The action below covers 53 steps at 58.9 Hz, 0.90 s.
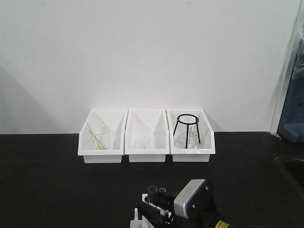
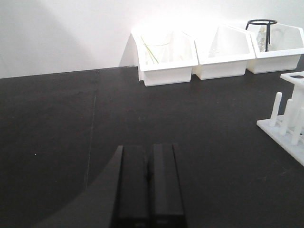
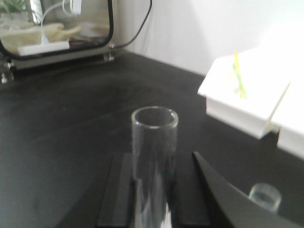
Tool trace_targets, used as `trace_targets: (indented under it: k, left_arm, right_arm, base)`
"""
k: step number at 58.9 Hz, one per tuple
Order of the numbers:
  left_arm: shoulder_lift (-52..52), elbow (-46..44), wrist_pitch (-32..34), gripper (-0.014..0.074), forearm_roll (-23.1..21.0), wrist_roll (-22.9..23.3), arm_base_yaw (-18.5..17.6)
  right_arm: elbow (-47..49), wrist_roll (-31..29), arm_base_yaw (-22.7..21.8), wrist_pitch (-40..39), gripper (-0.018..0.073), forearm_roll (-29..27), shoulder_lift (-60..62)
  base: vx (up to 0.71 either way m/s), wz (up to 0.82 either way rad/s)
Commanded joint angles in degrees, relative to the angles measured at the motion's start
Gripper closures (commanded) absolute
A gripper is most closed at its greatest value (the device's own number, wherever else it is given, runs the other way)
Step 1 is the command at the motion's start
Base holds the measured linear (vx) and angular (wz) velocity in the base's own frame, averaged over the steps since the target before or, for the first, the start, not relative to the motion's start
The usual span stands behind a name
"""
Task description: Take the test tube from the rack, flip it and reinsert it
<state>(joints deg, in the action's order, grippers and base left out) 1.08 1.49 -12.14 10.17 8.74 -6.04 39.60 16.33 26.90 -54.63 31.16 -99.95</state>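
Over black table (image 1: 47, 190), right gripper (image 3: 154, 199) clamps test tube (image 3: 154, 142) upright.

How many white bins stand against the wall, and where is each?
3. The left bin holds a beaker, the middle bin a small clear glass, and the right bin a black wire tripod. Side by side; none appears hidden.

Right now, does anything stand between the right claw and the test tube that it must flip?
Nothing visible does. The test tube is already held between the fingers of the right claw, and its open mouth points up.
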Motion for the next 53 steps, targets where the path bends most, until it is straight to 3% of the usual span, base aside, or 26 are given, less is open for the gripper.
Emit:
trace_targets:
  k: [1, 12, 20, 26, 32, 36, 39, 47, 53]
  left_arm:
    - [0.45, -0.23, 4.71, 0.0602, -0.27, 0.50, -0.01]
    - [0.45, -0.23, 4.71, 0.0602, -0.27, 0.50, -0.01]
    - [0.45, -0.23, 4.71, 0.0602, -0.27, 0.50, -0.01]
    - [0.45, -0.23, 4.71, 0.0602, -0.27, 0.50, -0.01]
    - [0.45, -0.23, 4.71, 0.0602, -0.27, 0.50, -0.01]
    - [0.45, -0.23, 4.71, 0.0602, -0.27, 0.50, -0.01]
    - [0.45, -0.23, 4.71, 0.0602, -0.27, 0.50, -0.01]
    - [0.45, -0.23, 4.71, 0.0602, -0.27, 0.50, -0.01]
    - [0.45, -0.23, 4.71, 0.0602, -0.27, 0.50, -0.01]
  right_arm:
    - [2.81, 2.06, 0.02, -0.94, 0.0574, -0.95, 8.91]
    - [8.45, 6.75, -0.04, 12.77, 0.0574, -0.48, 20.20]
    - [12.99, 4.06, -0.04, 22.70, 0.0574, 1.12, 25.20]
    - [15.39, -9.75, -0.04, 30.48, 0.0573, 11.19, 26.92]
    - [15.53, -31.34, -0.04, 35.97, 0.0573, 28.11, 27.32]
    - [15.39, -42.55, -0.04, 40.17, 0.0573, 38.25, 27.32]
    - [15.39, -46.66, -0.04, 42.56, 0.0573, 42.39, 27.13]
    - [15.39, -43.64, -0.04, 45.05, 0.0573, 41.05, 27.13]
    - [15.81, -30.12, 0.02, 44.50, 0.0570, 27.22, 27.13]
  base:
    - [0.00, 0.00]
    - [0.00, 0.00]
    - [0.00, 0.00]
    - [0.00, 0.00]
    - [0.00, 0.00]
    - [0.00, 0.00]
    - [0.00, 0.00]
    - [0.00, 0.00]
    - [0.00, 0.00]
